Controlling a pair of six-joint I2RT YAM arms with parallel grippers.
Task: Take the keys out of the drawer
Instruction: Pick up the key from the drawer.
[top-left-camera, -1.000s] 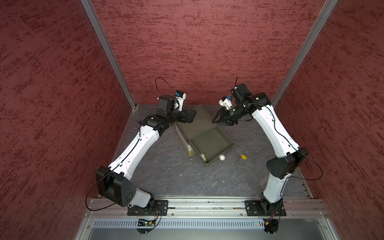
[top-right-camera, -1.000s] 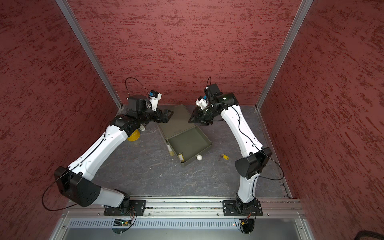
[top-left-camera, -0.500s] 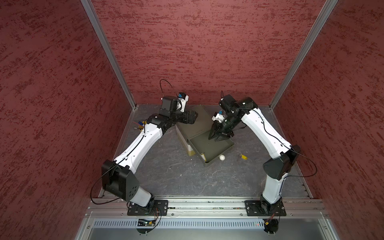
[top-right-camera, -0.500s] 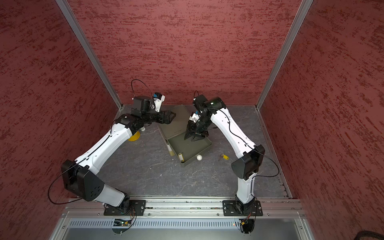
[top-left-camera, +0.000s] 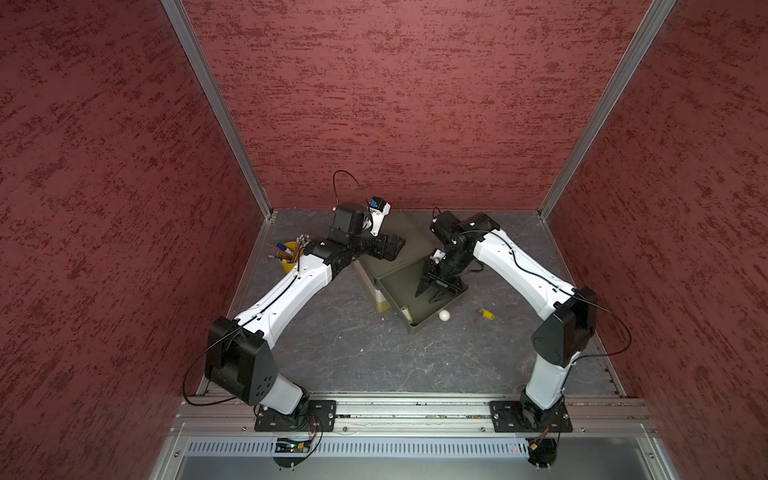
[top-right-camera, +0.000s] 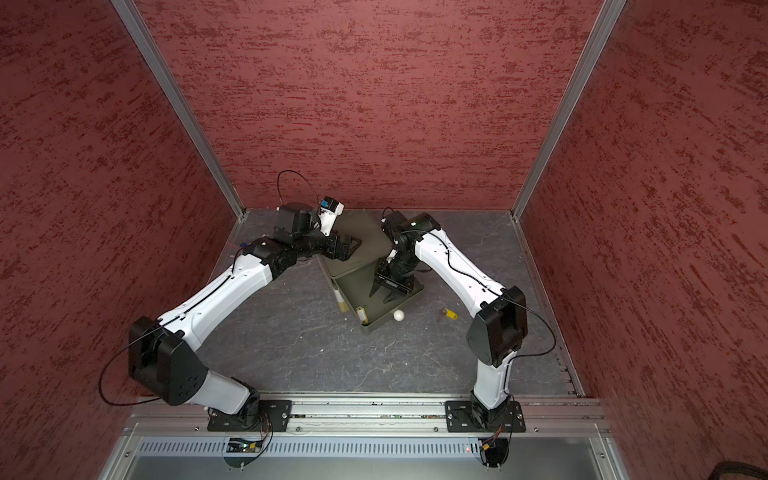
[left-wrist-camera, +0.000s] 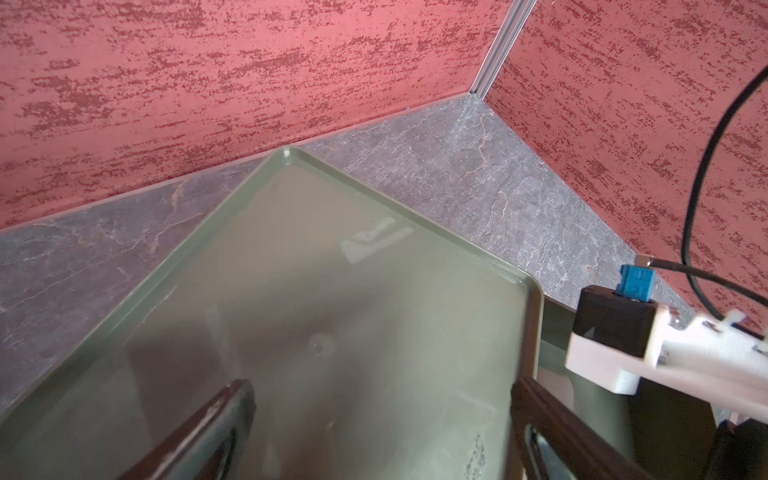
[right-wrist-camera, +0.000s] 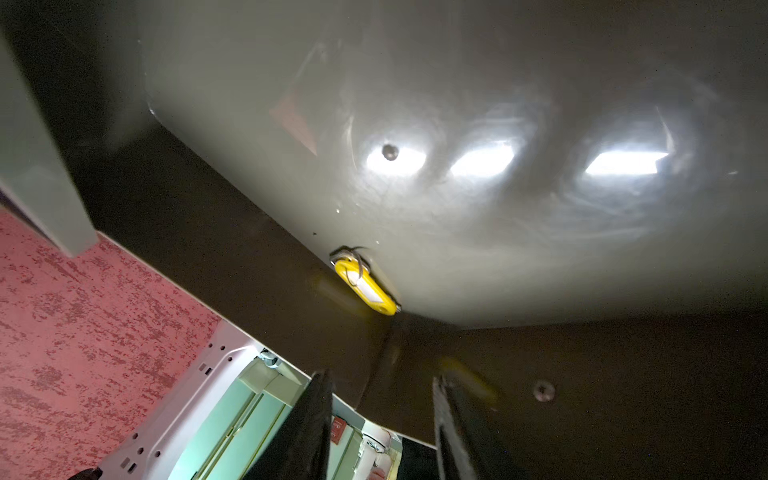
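1. Tool: the black two-fingered right gripper (right-wrist-camera: 380, 432) hangs nose-down inside the pulled-out olive-green plastic drawer (top-left-camera: 428, 323). Its jaws are partly apart with nothing between them. We judge the gap suits straddling a key tag within the drawer walls.
2. The black two-fingered left gripper (left-wrist-camera: 382, 386) sits over the flat top of the olive-green cabinet (top-left-camera: 409, 232) behind the drawer, jaws wide and empty. The probable reason is to steady the cabinet while the other arm works. We cannot tell whether it touches the top.
3. Target: one small yellow-tagged metal key (right-wrist-camera: 365, 286), with an oblong plastic tag, lies flat on the drawer floor. It lies along a side wall close to a front corner, apart from the right gripper's tips. Being tight to the wall, it leaves finger room on one side only, so we expect an awkward pick.
4. A second yellow-tagged key (top-left-camera: 487, 313) lies outside the drawer on the grey stone-patterned table (top-left-camera: 353, 353), near the drawer front and past the round white knob (top-left-camera: 444, 315). We read it as already taken out.
5. Counts:
   - Grippers: 2, both empty.
   - Keys seen: 2, both yellow, 1 in the drawer and 1 outside.
   - Red or black tags: 0 seen.
   - Open drawers: 1.
   - Knobs: 1.
   - Yellow cup of pens (top-left-camera: 286, 254): 1, well apart from the drawer on the left arm's side.
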